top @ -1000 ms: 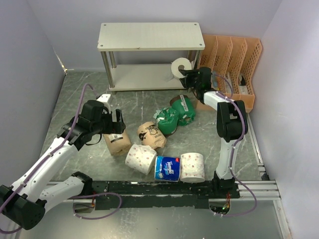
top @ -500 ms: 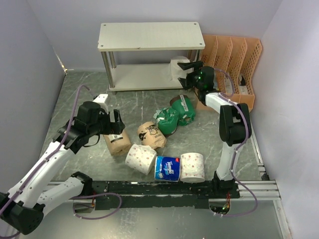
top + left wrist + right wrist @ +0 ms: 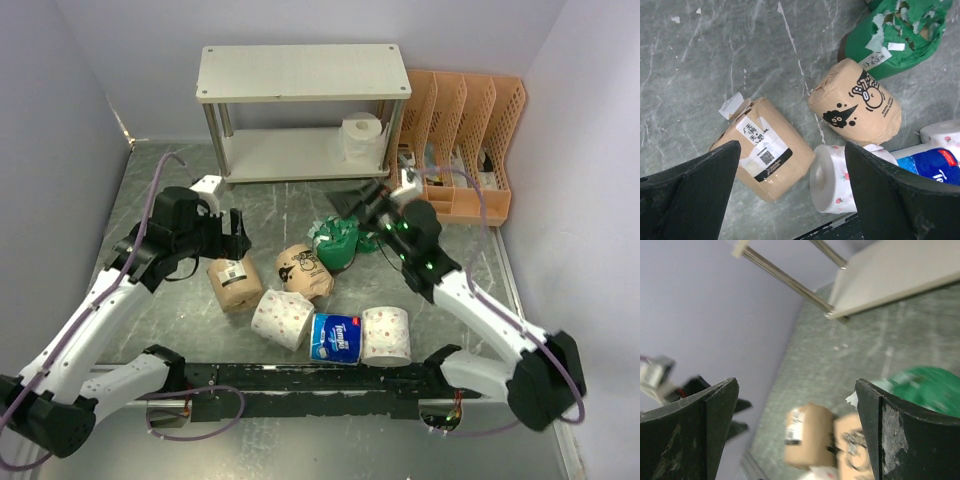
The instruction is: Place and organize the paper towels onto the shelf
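Observation:
The shelf (image 3: 300,72) stands at the back, with one white paper towel roll (image 3: 362,138) upright on its lower board. On the table lie a brown-wrapped roll (image 3: 235,283) (image 3: 762,152), a printed brown roll (image 3: 304,270) (image 3: 857,107), a green roll (image 3: 335,242) (image 3: 895,35), a floral white roll (image 3: 283,317) (image 3: 840,177), a blue roll (image 3: 336,338) and a white roll (image 3: 386,335). My left gripper (image 3: 235,238) (image 3: 791,147) hangs open above the brown-wrapped roll. My right gripper (image 3: 358,203) (image 3: 795,385) is open and empty over the green roll.
An orange slotted file organizer (image 3: 465,140) stands right of the shelf, close to my right arm. Purple walls close in the left, back and right sides. The dark rail (image 3: 330,378) with the arm bases runs along the near edge.
My right gripper opened, left the white roll on the shelf's lower board and pulled back toward the table's middle. The left gripper shifted slightly away from the near edge.

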